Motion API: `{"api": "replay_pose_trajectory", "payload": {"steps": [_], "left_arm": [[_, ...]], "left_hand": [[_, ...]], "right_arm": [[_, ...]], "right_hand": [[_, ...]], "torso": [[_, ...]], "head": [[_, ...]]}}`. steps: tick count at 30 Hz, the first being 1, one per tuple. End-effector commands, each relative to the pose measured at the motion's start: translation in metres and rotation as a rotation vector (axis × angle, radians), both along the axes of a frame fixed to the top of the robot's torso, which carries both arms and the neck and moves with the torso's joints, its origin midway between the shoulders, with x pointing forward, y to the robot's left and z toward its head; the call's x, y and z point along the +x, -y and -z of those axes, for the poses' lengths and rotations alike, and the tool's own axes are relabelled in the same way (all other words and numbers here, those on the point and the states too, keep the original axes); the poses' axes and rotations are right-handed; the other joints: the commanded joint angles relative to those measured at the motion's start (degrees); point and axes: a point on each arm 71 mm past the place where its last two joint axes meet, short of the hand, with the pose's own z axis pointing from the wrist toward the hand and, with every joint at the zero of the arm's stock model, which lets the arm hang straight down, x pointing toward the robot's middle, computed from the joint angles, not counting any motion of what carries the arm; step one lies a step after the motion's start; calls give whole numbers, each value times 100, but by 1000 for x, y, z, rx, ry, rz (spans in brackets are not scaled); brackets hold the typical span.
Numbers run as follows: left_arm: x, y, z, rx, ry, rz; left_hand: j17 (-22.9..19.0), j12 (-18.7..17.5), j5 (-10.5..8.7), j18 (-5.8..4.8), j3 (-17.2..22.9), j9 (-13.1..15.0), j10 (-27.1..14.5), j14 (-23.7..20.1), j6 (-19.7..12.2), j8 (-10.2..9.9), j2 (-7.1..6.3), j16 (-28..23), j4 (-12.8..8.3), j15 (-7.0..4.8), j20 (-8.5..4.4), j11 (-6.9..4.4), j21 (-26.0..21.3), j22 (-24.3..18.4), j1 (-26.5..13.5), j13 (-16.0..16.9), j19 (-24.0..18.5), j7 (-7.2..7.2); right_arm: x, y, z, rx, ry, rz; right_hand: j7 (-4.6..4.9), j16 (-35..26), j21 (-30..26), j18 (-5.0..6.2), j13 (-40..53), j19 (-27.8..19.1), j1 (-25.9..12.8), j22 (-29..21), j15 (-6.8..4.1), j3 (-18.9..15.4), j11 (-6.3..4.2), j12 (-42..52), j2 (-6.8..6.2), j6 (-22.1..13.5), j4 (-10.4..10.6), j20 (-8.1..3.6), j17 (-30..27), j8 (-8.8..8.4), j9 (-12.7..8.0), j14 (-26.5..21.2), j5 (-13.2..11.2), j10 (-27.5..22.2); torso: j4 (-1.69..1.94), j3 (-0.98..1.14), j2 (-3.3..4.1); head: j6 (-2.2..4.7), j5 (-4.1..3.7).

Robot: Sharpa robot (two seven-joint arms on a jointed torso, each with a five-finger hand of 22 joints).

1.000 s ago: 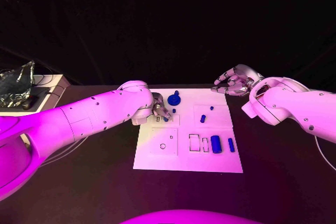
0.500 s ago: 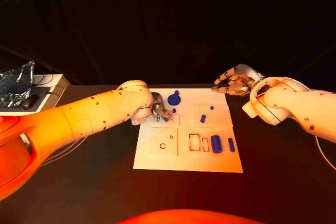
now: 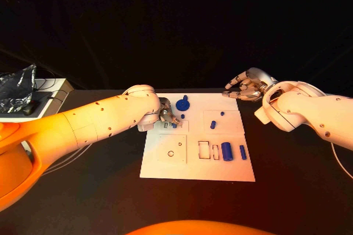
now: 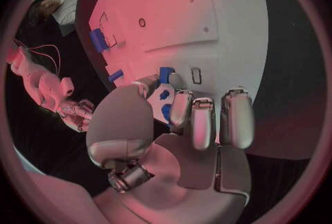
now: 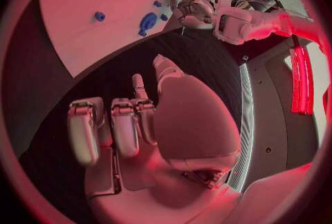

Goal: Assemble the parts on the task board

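Observation:
The white task board [image 3: 197, 166] lies mid-table. My left hand [image 3: 168, 118] is over its upper-left corner, fingertips down, pinching a small blue part [image 4: 165, 95] against the board [image 4: 180, 8]. A round blue part [image 3: 183, 104] stands just beyond that hand, a short peg [image 3: 213, 125] is near the middle, and a thick cylinder [image 3: 227, 151] and a thin bar [image 3: 243, 152] lie at the lower right. My right hand [image 3: 246, 87] hovers off the board's far right corner, over bare table, with loosely bent fingers [image 5: 90, 130] and nothing in them.
Two empty rectangular slots [image 3: 204, 149] are left of the cylinder, and a round hole [image 3: 171, 153] lies at the lower left of the board. A white box [image 3: 46, 95] with crumpled foil [image 3: 18, 84] stands at the table's far left.

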Motion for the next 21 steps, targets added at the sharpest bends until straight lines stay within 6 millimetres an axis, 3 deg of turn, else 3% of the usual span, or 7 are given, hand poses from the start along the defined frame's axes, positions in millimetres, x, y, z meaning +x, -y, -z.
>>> {"api": "replay_pose_trajectory", "payload": {"steps": [1, 11, 12, 13, 14, 21], "left_arm": [[-1, -3, 5, 25, -1, -6], [0, -3, 3, 18, 13, -13], [0, -3, 3, 17, 14, -13], [0, -3, 3, 16, 15, -14], [0, -3, 3, 15, 16, -14], [-1, -4, 1, 3, 24, -14]], "left_hand": [[1509, -6, -156, -104, -120, 22, -23, 607, -4, -45, 24, 25, 70, -35, -28, -18, -21, -1, 68, -8, 5, 40], [1509, 6, -517, -104, -329, 66, -18, 607, 14, -89, 129, 25, 99, -35, -27, -19, -23, 5, 143, -1, 8, 37], [1509, 9, -635, -104, -372, 75, -16, 607, 18, -97, 148, 25, 101, -35, -27, -19, -25, 4, 153, 1, 7, 37], [1509, 9, -914, -104, -443, 87, -17, 607, 26, -107, 173, 25, 103, -35, -26, -20, -25, 7, 145, -1, 9, 36], [1509, 9, -986, -104, -504, 92, -17, 607, 27, -112, 150, 25, 116, -35, -27, -18, -25, 8, 103, -2, 10, 38], [1509, -3, -996, -104, -661, 110, -28, 607, 29, -127, 147, 25, 119, -38, -30, -20, -27, 9, 16, -22, 10, 36]], "right_arm": [[0, -1, 0, -8, 4, -15], [0, -1, 0, -9, 2, -15], [0, -1, 0, -9, 2, -15], [0, -1, 0, -9, 2, -16], [0, -1, 0, -9, 1, -16], [0, -1, 1, -9, 1, -15]], "right_hand": [[15, 36, -30, -27, 1265, 501, -64, 1354, -22, 29, -1, -20, 12, -33, -8, -12, 1507, 16, 6, 597, -16, 361], [15, 36, -30, -27, 1265, 501, -64, 1354, -22, 29, -1, -20, 12, -33, -8, -12, 1507, 16, 6, 597, -16, 361], [15, 36, -30, -27, 1265, 501, -64, 1354, -22, 29, -1, -20, 12, -33, -8, -12, 1507, 16, 6, 597, -16, 361], [15, 36, -30, -27, 1265, 501, -64, 1354, -22, 29, -1, -20, 12, -33, -8, -12, 1507, 16, 6, 597, -16, 361], [15, 36, -30, -27, 1265, 501, -64, 1354, -22, 29, -1, -20, 12, -33, -8, -12, 1507, 16, 6, 597, -16, 361], [15, 36, -30, -27, 1265, 501, -64, 1354, -22, 29, -1, -20, 12, -33, -8, -12, 1507, 16, 6, 597, -16, 361]], "torso": [[-2, 0, 1], [6, 1, 0], [7, 1, -1], [5, 2, -2], [5, 2, -1], [-5, 2, -7]], "head": [[-4, -1], [-18, -9], [-19, -9], [-19, -7], [-17, -6], [-22, -7]]}}
